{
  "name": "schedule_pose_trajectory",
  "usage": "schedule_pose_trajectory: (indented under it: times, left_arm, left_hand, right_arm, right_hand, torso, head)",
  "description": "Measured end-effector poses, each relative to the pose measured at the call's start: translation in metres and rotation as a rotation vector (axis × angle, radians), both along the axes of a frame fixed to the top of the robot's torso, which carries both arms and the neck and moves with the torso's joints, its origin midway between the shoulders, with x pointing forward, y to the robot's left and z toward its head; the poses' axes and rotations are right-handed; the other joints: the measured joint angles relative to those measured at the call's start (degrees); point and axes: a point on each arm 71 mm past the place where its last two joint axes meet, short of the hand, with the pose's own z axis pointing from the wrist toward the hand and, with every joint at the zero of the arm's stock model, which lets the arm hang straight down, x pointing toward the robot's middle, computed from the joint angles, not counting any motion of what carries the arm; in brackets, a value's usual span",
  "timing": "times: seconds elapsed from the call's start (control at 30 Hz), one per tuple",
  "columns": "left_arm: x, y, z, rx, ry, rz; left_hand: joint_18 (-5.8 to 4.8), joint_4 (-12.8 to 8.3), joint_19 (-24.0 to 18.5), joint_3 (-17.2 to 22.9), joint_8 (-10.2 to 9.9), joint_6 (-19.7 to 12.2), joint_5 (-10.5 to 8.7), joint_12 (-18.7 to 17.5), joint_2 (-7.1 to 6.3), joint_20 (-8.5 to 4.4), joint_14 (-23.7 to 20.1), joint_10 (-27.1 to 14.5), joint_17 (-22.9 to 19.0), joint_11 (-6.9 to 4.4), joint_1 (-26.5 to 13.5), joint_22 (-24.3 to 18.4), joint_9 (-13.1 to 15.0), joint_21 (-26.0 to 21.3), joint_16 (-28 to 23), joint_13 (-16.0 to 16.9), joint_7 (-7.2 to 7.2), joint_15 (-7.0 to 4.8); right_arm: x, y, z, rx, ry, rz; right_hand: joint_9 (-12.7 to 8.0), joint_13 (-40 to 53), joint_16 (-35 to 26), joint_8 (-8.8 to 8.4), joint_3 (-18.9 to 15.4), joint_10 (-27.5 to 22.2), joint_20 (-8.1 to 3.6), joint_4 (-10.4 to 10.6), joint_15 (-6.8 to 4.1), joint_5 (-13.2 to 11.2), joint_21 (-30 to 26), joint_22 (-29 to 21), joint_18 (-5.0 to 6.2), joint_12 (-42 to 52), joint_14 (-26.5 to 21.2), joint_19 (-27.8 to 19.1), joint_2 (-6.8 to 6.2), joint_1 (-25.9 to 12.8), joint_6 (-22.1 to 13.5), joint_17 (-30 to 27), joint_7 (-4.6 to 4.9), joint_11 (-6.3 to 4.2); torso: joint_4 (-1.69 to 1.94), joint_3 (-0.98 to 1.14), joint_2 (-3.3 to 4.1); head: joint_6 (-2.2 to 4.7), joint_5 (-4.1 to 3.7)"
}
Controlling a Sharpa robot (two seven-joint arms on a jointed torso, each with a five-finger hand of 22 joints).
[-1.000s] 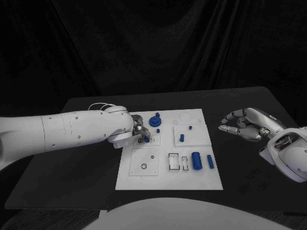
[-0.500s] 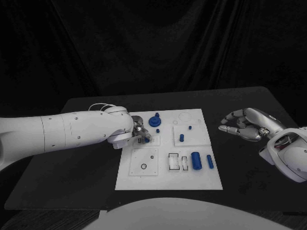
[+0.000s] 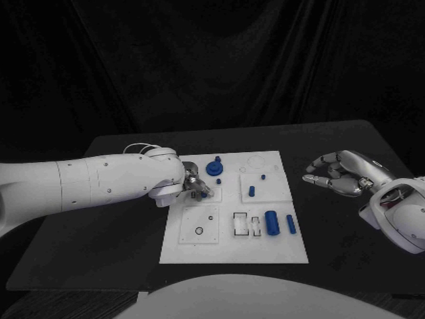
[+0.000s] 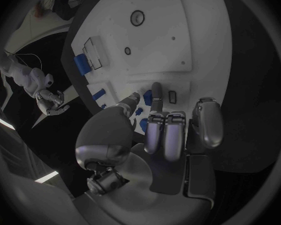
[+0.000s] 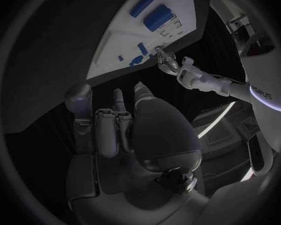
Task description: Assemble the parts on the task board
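- I judge the job partway: on the task board (image 3: 270, 249), mid-desk (image 3: 107, 259), my left hand (image 3: 186, 188) is letting go of a small blue part (image 3: 202, 193) set in the small plate at the board's upper-left corner.
- My right hand (image 3: 339, 173) hangs curled and empty beside the board.
- I count two lying cylinders (image 3: 281, 222), one gear-like piece (image 3: 216, 167) and roughly five small pegs (image 3: 252, 191); exact peg count unclear.

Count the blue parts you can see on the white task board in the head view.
8: gear, five small pegs, thick cylinder, slim cylinder. Left hand may hide more.
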Motion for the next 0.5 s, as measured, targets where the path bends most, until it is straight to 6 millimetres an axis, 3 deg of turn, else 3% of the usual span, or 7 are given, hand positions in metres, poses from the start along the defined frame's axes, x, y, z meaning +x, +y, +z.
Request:
schedule_pose_trajectory:
  times: [0.1, 0.4, 0.5]
  left_arm:
    - [-0.0001, 0.0003, -0.0002, 0.003, 0.003, -0.001]
    - [0.0005, 0.0015, -0.0004, 0.005, 0.003, 0.003]
    - [-0.0006, 0.0025, 0.0005, -0.001, -0.004, 0.007]
  left_hand:
    - [0.00, 2.04, 0.00, -2.65, 0.00, 0.00, -1.78, 0.00, -0.17, 0.00, 0.00, 0.00, 0.00, 0.00, -1.35, 0.00, 0.77, 0.00, 0.00, 0.00, 0.00, 0.00]
    - [0.00, 7.26, 0.00, -8.71, 1.11, -0.21, -2.06, 0.00, -0.94, 0.00, 0.00, 0.00, 0.00, 0.00, -4.35, 0.00, 2.57, -0.35, 0.00, 0.00, 0.22, 0.00]
    - [0.00, 8.49, 0.00, -10.38, 2.02, 0.33, -2.06, 0.00, -0.94, 0.00, 0.00, 0.00, 0.00, 0.00, -4.35, 0.00, 3.51, -0.35, 0.00, 0.00, -0.32, 0.00]
  right_arm:
    - [-0.0001, -0.0002, -0.0002, 0.000, 0.001, 0.000]
    - [-0.0006, -0.0008, -0.0006, -0.001, 0.003, -0.001]
    - [-0.0007, -0.0016, -0.0006, -0.002, 0.003, -0.002]
  right_hand:
    - [0.00, 0.00, 0.00, 0.00, 0.00, 0.00, 0.00, 0.00, 0.00, 0.00, 0.00, 0.00, 0.00, -0.03, 0.00, 0.00, 0.00, 0.00, 0.00, 0.00, 0.00, 0.00]
    - [-0.07, 0.02, 0.00, 0.00, 0.00, 0.00, 0.00, 0.00, 0.00, 0.00, 0.00, -0.01, 0.00, -0.03, 0.00, 0.00, -0.21, 0.20, 0.00, 0.00, 0.00, 0.00]
    - [-0.07, 0.02, 0.00, 0.00, 0.00, 0.00, 0.00, 0.00, 0.00, 0.00, 0.00, -0.01, 0.00, -0.03, 0.00, 0.00, -0.21, 0.20, 0.00, 0.00, 0.00, 0.00]
  torso:
    - [0.00, 0.00, 0.00]
    - [0.01, 0.00, 0.01]
    - [0.01, -0.02, 0.00]
  head:
    - [0.00, 0.03]
    - [0.00, 0.12]
    - [0.00, 0.05]
